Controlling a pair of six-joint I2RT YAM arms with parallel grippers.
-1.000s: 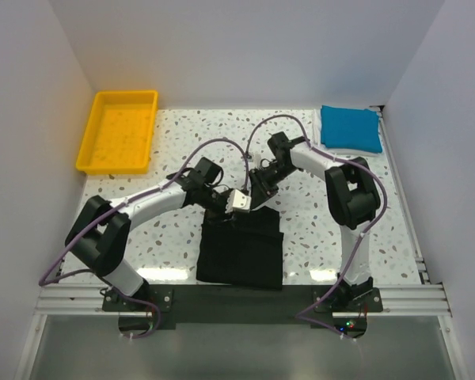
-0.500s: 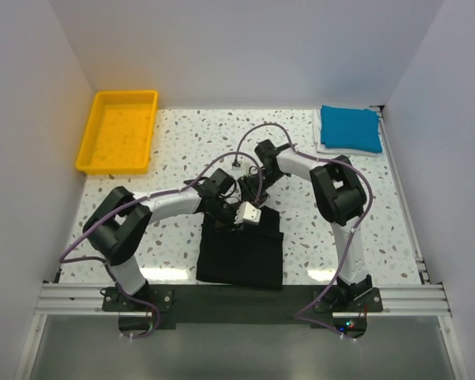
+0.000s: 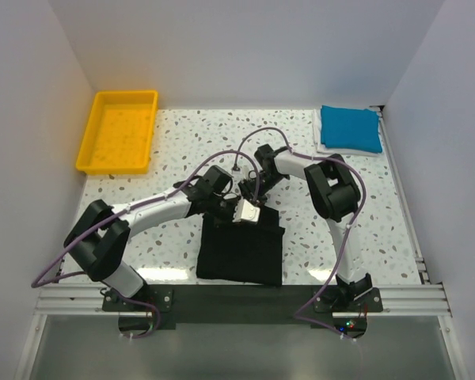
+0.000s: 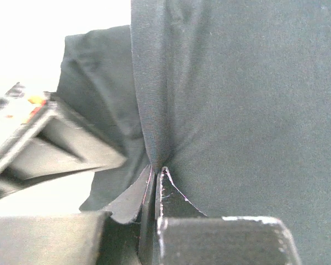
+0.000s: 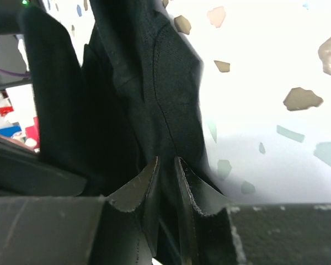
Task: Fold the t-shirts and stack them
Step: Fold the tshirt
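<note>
Left wrist: L gripper (image 4: 157, 170) just clamped shut, pinching a fold at far edge of black shirt (image 4: 237, 110). R gripper (image 5: 166, 165) narrowing alongside; grip can't tell. Shirt lies near-centre on worktop (image 3: 182, 142). Judged: fold-over about to start.

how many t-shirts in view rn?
3. Black shirt at near centre; blue shirt folded in the far right corner; white shirt under the blue one, only its edge showing. Others could be hidden in that stack.
</note>
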